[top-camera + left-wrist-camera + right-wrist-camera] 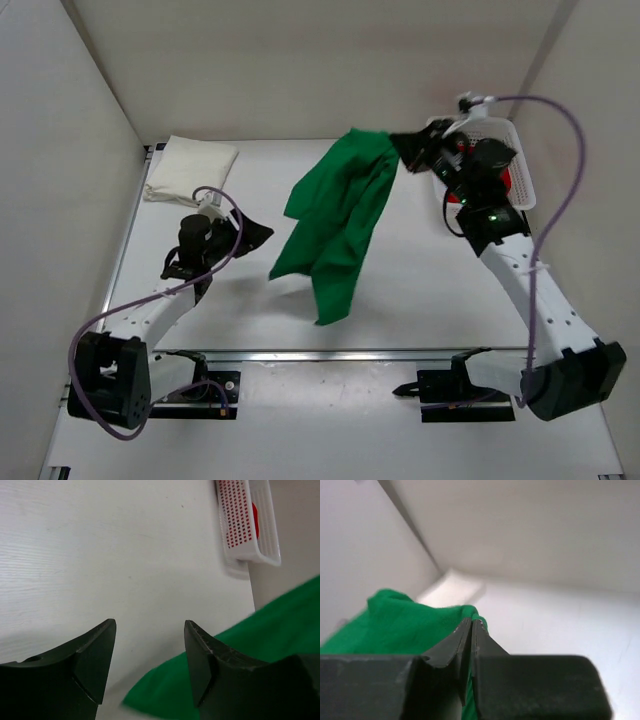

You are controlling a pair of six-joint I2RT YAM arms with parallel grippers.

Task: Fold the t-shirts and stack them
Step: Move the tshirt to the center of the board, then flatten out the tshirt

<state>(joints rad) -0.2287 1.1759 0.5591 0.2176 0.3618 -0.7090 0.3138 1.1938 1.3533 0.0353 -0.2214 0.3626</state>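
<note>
black jaws of the left gripper (150,630) fill the bottom of its wrist view, spread apart with nothing between them; the bare white bench (100,555) and, lower down, part of the green t-shirt show through the gap. a fold of the green t-shirt (280,625) hangs just to their right. from overhead this gripper sits low over the left half of the bench, pointing toward the shirt's lower edge, near it but apart.

the right gripper (405,145) is raised at the far right, its jaws pressed together on a bunched edge of the green t-shirt. the shirt hangs from that pinch, draping down and to the left across the middle of the bench. whether its lowest corner touches the surface cannot be told.

1 cream-white t-shirt (190,170) lies folded in the far left corner of the bench. the white mesh basket (520,150) stands at the far right, just behind the right gripper, and the red t-shirt (510,180) lies inside it, mostly hidden by the arm.
</note>
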